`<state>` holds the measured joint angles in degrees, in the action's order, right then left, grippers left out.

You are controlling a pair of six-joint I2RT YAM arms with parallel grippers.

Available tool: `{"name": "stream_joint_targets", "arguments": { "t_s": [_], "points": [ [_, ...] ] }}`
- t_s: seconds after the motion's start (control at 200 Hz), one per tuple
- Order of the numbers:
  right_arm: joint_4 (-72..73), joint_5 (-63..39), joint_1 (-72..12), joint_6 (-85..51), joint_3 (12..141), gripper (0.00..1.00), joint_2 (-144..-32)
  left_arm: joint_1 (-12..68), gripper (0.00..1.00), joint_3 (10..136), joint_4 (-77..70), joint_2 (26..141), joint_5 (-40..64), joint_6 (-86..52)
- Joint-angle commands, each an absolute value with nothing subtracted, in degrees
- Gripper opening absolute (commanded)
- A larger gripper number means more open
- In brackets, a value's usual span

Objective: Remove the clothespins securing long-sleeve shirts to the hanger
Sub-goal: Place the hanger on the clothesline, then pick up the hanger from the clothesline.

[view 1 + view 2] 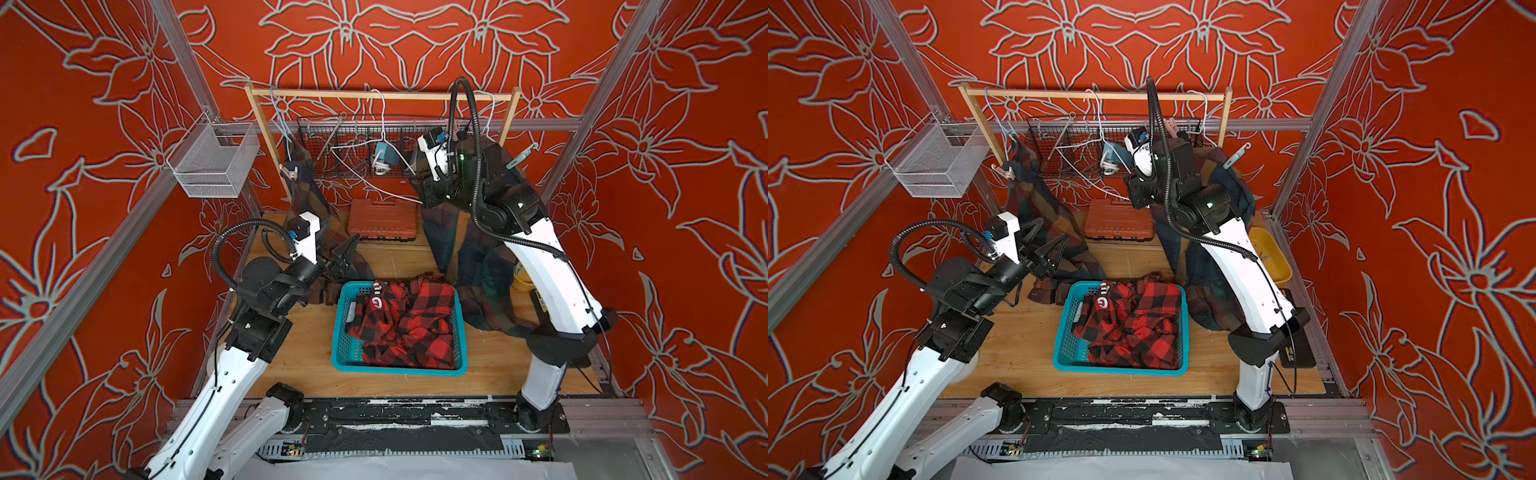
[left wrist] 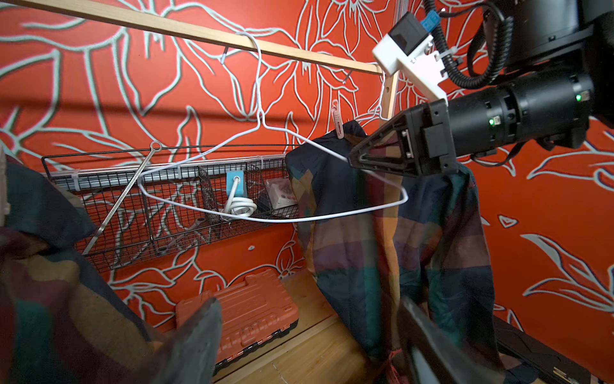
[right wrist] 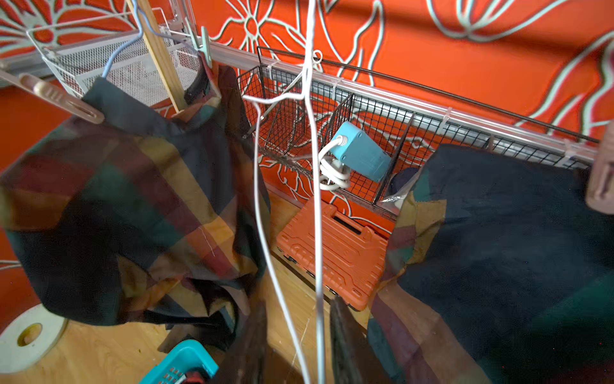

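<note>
red check shirt (image 1: 407,320) lies in the basket (image 1: 399,370); right gripper (image 3: 299,309), jaws part-open around a bare hanger (image 3: 317,199) wire, likely goes next for the pink clothespin (image 2: 337,121) pinning a dark plaid shirt (image 2: 365,249); left gripper (image 1: 347,253) gapes empty

Bright, even, diffuse light fills both top views; shadows on the wooden floor (image 1: 291,365) are faint, and wide-angle perspective splays the aluminium frame bars (image 1: 595,95) toward the corners. In the left wrist view a soft shadow band crosses the wall (image 2: 99,109) at upper left; the left gripper (image 2: 307,301) and the dark plaid shirt (image 2: 50,299) at lower left are out of focus. In the right wrist view the pink clothespin (image 3: 601,179) at the right edge is blurred
</note>
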<state>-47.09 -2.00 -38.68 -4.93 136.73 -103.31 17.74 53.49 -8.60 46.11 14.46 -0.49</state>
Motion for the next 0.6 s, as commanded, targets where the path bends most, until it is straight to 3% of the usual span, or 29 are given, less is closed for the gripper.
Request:
{"name": "stream_joint_targets", "arguments": {
  "t_s": [0.0, 0.255, 0.41, 0.595],
  "points": [
    [-43.44, -1.96, -39.09, -4.73, 130.9, 0.45, -97.56, 18.02, 0.79, 53.61, -9.32, 45.09, 14.85, -0.97],
    [-39.98, 4.4, -37.53, -2.55, 114.81, 0.53, -81.69, 18.02, 0.79, 53.53, -9.4, 45.14, 14.87, -1.05],
    [-41.03, 1.22, -26.09, -4.26, 108.84, 0.56, -73.11, 18.02, 0.79, 53.61, -9.49, 45.18, 15.11, -1.14],
    [-45.36, -1.99, -14.54, -3.44, 111.12, 0.61, -72.25, 18.01, 0.79, 53.35, -9.76, 45.35, 15.79, -1.58]
  ]
}}
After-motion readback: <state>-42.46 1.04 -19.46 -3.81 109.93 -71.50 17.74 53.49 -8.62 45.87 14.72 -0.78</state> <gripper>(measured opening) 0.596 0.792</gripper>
